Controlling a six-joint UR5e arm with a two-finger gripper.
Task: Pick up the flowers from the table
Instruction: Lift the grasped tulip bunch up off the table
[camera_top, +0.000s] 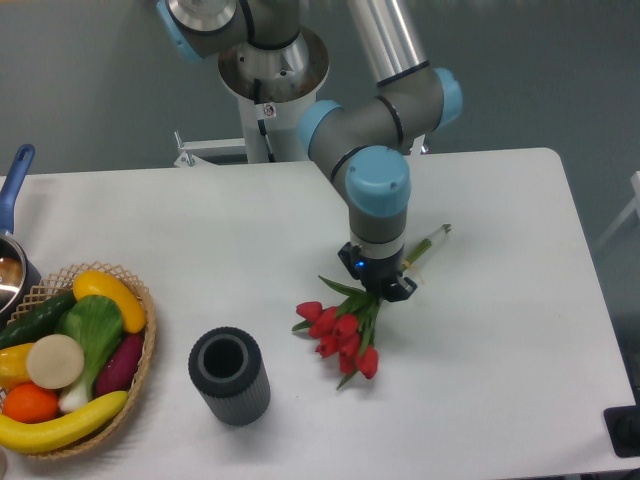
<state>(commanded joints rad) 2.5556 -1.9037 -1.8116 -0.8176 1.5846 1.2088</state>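
- Gripper (383, 289) pinching the flowers (340, 332) at their pale stems; red heads droop over the smooth white table (500, 330)
- Ribbed grey cylinder (229, 377) stands upright, near; woven wicker basket (146, 345) at left

Right half of table (520, 330): bare white surface is seen from the flowers (345, 328) out to the right and near edges.
Centre rear: occupied by the arm's wrist and the gripper (381, 288), which stand directly over the flower stems.
Front left: a grey cylinder (229, 377) stands upright, near the blossoms but apart from them; a bare strip is left between.
Far left: blocked by a wicker basket (143, 350) of fruit and vegetables at the edge.
Left rear edge: a blue-handled pot (14, 250) is partly in view.
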